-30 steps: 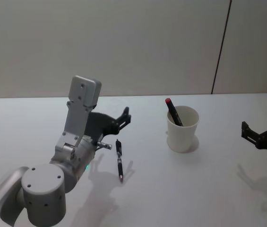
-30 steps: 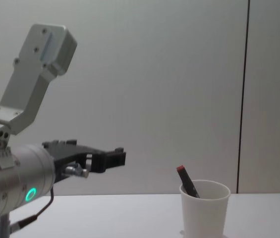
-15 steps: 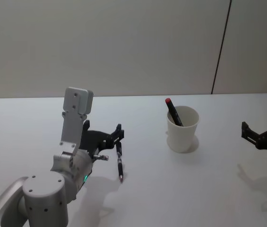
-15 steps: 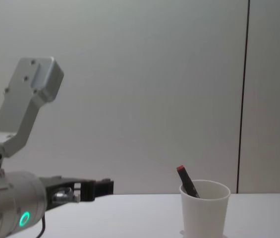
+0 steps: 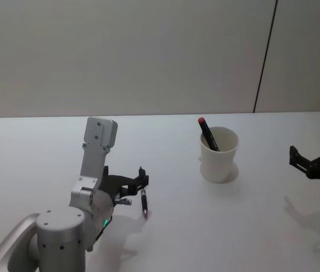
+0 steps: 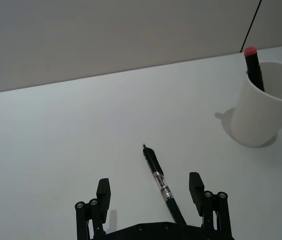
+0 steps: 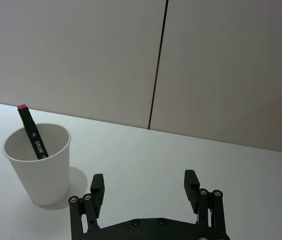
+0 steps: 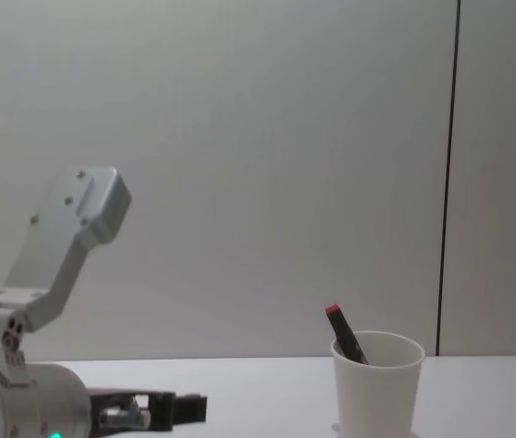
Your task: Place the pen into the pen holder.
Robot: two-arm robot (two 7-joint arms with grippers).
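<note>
Left gripper, released, straddles the pen on the tabletop; grasping and dropping it in the cup remain; right gripper idles released.

Silver-grey left arm with green light, black pincer.

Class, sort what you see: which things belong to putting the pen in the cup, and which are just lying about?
In the job: pen lying on the table; white cup; left gripper, jaws open either side of the pen.
Just about: red-tipped marker standing in the cup; right gripper, parked open at the right.
</note>
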